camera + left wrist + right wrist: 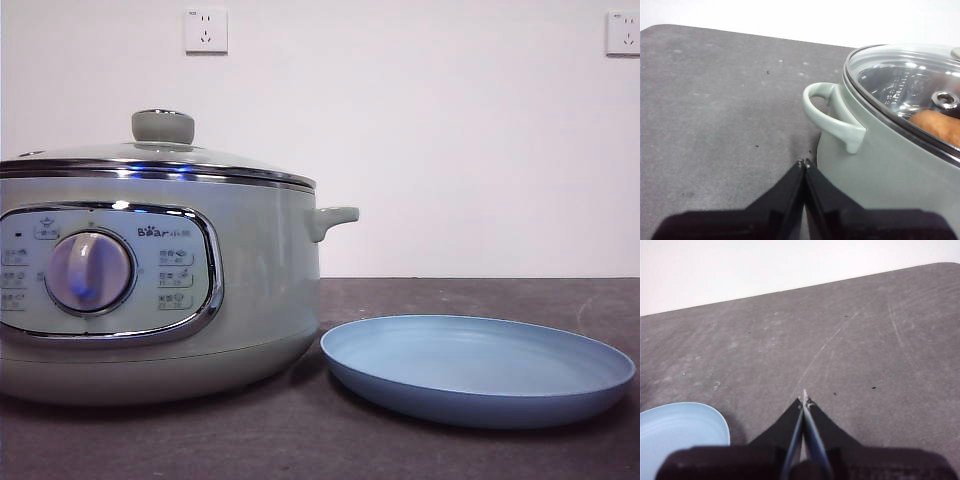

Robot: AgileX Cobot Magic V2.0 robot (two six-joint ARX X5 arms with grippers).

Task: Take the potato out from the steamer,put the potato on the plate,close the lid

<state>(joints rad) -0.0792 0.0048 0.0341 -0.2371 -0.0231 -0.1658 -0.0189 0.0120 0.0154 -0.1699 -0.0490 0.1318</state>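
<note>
The sage-green steamer (150,290) stands at the left of the front view with its glass lid (160,155) on. Through the lid (910,85) the left wrist view shows the orange-brown potato (937,125) inside the steamer (880,165). The light blue plate (478,368) lies empty on the table to the right of the steamer. My left gripper (804,163) is shut and empty, just outside the steamer's side handle (830,115). My right gripper (804,400) is shut and empty over bare table, with the plate's edge (680,435) beside it.
The dark grey tabletop (480,295) runs back to a white wall with two sockets (205,30). Neither arm shows in the front view.
</note>
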